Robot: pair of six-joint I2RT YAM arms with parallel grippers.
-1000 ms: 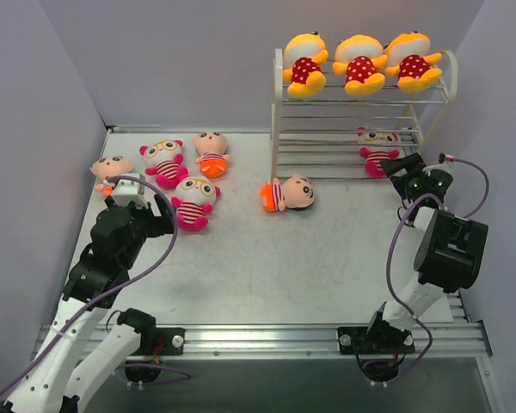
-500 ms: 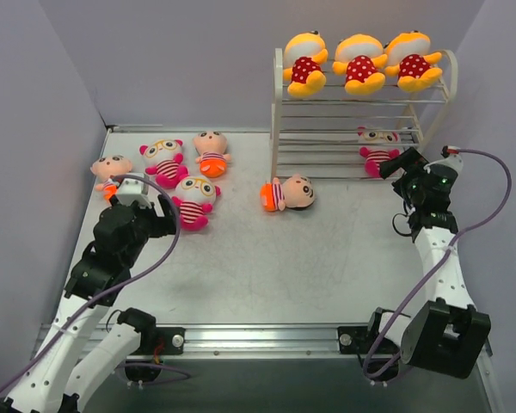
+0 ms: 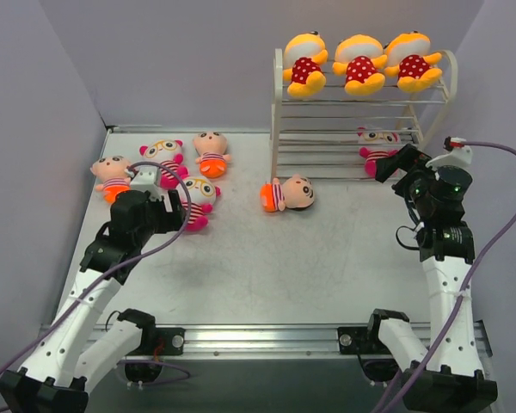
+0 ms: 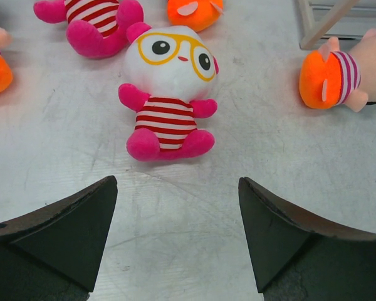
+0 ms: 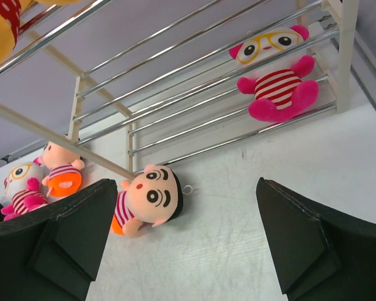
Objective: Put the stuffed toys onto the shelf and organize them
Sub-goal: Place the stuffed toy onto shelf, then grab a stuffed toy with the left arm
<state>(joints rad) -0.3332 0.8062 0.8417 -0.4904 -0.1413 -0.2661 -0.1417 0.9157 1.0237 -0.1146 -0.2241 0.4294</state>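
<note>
The white shelf (image 3: 278, 112) holds three yellow-orange polka-dot dolls (image 3: 361, 64) on its top tier and one pink-striped doll (image 3: 377, 148) on its bottom tier. A peach-faced doll (image 3: 291, 194) lies on the table by the shelf's left leg. Two pink-striped dolls (image 3: 195, 200) and two peach-faced dolls (image 3: 211, 153) lie at the left. My left gripper (image 4: 177, 182) is open and empty, just short of the near pink-striped doll (image 4: 171, 100). My right gripper (image 5: 187, 182) is open and empty in front of the shelf (image 5: 194, 69), with the shelved pink-striped doll (image 5: 276, 75) and the peach-faced doll (image 5: 147, 200) ahead.
Grey walls close in the table at the left, back and right. A metal rail (image 3: 267, 331) runs along the near edge between the arm bases. The shelf stands at the back right corner.
My left gripper has moved down a little. My right arm has straightened and its gripper has drawn slightly right, away from the shelf. No doll has moved.
</note>
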